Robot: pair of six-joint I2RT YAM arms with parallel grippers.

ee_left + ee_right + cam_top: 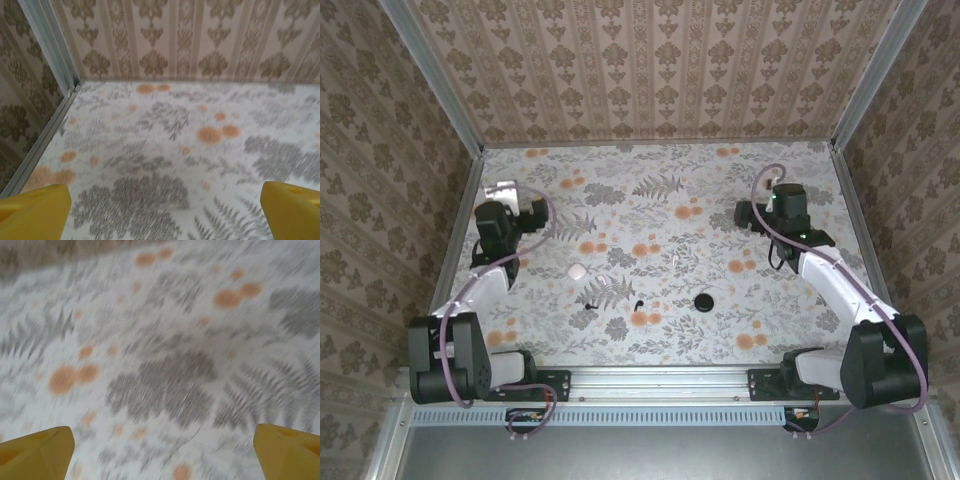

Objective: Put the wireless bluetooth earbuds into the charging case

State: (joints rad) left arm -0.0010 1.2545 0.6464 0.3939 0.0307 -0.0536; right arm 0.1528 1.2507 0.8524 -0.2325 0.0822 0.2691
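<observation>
Two tiny black hooked earbuds lie on the floral table, one (590, 305) left of the other (638, 304), near the front centre. A small round black object (704, 300), apparently the charging case, rests to their right. My left gripper (503, 192) hovers at the far left, well behind the earbuds. It is open, its yellow fingertips (35, 210) wide apart over bare tablecloth. At the far right, behind the case, my right gripper (778, 192) is also open, with nothing between its yellow fingertips (35, 452). The right wrist view is motion-blurred.
A small white rounded object (577, 271) lies left of centre, behind the left earbud. Patterned walls with metal corner posts (50, 45) enclose the table on three sides. A metal rail (660, 378) runs along the near edge between the arm bases.
</observation>
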